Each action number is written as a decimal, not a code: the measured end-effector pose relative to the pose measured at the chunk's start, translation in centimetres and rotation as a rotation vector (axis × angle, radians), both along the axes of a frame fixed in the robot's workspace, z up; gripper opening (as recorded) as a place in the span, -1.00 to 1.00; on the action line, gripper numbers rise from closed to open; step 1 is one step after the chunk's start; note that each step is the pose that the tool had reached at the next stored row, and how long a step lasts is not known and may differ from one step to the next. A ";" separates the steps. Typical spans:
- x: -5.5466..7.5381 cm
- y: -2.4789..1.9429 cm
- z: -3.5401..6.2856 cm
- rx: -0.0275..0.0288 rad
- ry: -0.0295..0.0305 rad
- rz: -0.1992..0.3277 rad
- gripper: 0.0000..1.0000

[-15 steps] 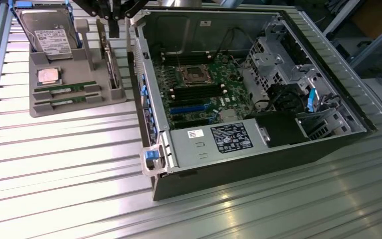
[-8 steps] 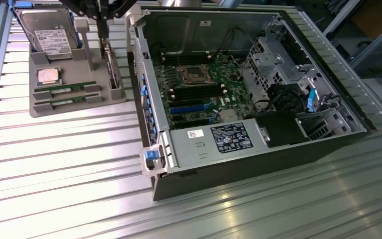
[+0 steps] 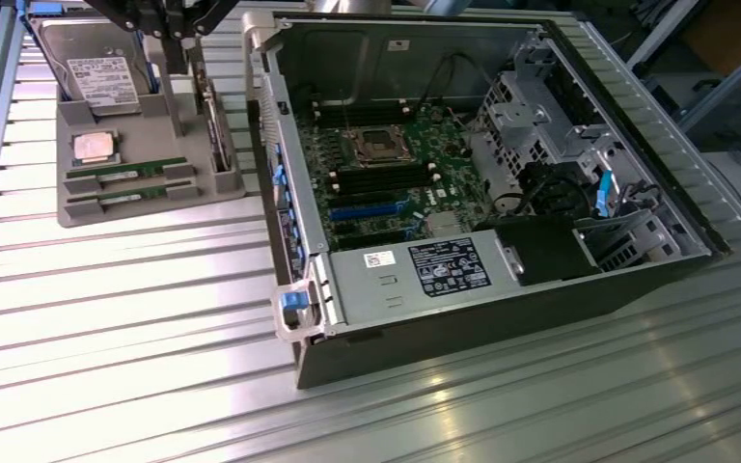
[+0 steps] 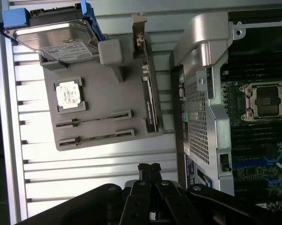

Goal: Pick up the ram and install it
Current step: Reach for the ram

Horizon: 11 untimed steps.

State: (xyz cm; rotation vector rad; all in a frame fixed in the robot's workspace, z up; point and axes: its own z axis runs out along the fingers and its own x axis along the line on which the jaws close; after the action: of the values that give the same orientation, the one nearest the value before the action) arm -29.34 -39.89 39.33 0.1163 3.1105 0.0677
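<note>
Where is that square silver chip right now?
On the exterior view's left, the chip sits in the grey tray, between the hard drive and the two ram sticks.

No text is legible on the hard drive (image 3: pixel 103 75) or power supply (image 3: pixel 435 270) labels.

Exterior view high and oblique; wrist view straight down (nearer); shared: grey tray (image 3: pixel 151 140) (image 4: pixel 108 93), computer case (image 3: pixel 384 352) (image 4: pixel 199 117)

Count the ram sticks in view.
2. One ram in the tray slot nearest the processor, the other ram in the slot beside it. More could hide inside the case.
</note>
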 end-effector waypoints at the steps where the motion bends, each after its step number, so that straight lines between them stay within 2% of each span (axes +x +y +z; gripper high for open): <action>1: -0.2 0.00 0.00 0.0000 -0.0001 0.000 -0.79; 11: -2.9 0.00 0.00 0.0000 -0.0003 0.002 -0.79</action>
State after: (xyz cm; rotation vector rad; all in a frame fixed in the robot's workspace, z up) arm -32.19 -39.89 39.33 0.1125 3.1104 0.0677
